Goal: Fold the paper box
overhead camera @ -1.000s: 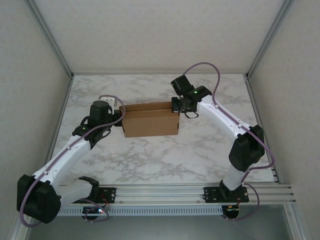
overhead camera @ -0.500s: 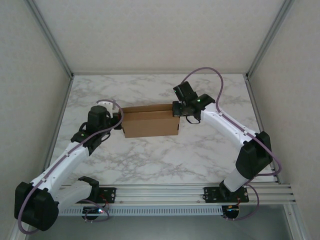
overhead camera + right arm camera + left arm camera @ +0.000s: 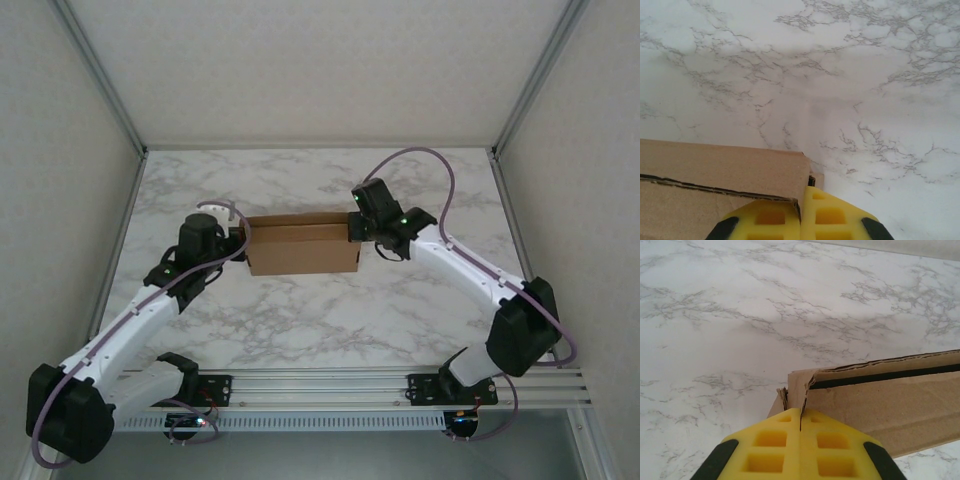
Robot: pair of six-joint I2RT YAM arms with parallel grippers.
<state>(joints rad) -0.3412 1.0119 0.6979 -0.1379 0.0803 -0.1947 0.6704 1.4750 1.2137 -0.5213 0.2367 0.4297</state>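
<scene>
My left fingers [image 3: 771,442] are pressed fully together, tips against the left end of the paper box [image 3: 880,405]. My right fingers [image 3: 832,215] are likewise closed, at the box's right end corner. Whether either pair nips a cardboard edge, I cannot quite tell. One plain brown box lies mid-desk [image 3: 330,310] between the two pairs, a dark gap running under its top flap.

No legible text, label, brand, number or sign anywhere; paper box [image 3: 302,250] plain brown on all visible faces, marbled worktop [image 3: 300,320] unprinted.
</scene>
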